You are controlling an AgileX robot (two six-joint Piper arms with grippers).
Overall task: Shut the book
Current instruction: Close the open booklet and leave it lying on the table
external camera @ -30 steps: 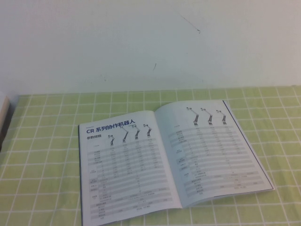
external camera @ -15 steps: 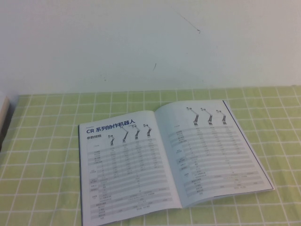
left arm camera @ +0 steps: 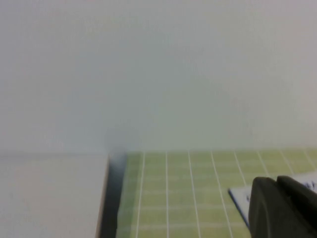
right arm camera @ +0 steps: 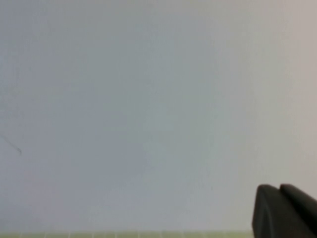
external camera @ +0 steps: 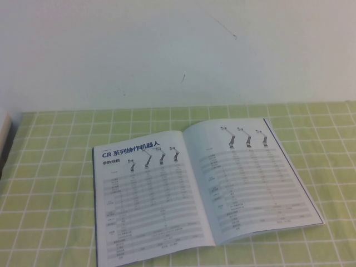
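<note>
The left gripper (left arm camera: 283,210) faces the wall and the checked cloth (external camera: 50,167), held back short of the book (external camera: 200,189), which lies open and flat mid-cloth; the right gripper (right arm camera: 286,212) faces the wall (right arm camera: 148,99); whether either is open or closed I cannot tell

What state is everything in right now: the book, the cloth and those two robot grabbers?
Book: open, lying flat, pages up, not yet closed.
Tablecloth: spread flat under the book.
Left gripper: held back short of the book, holding nothing; outside the high view.
Right gripper: pointed at the wall, holding nothing; outside the high view.
</note>
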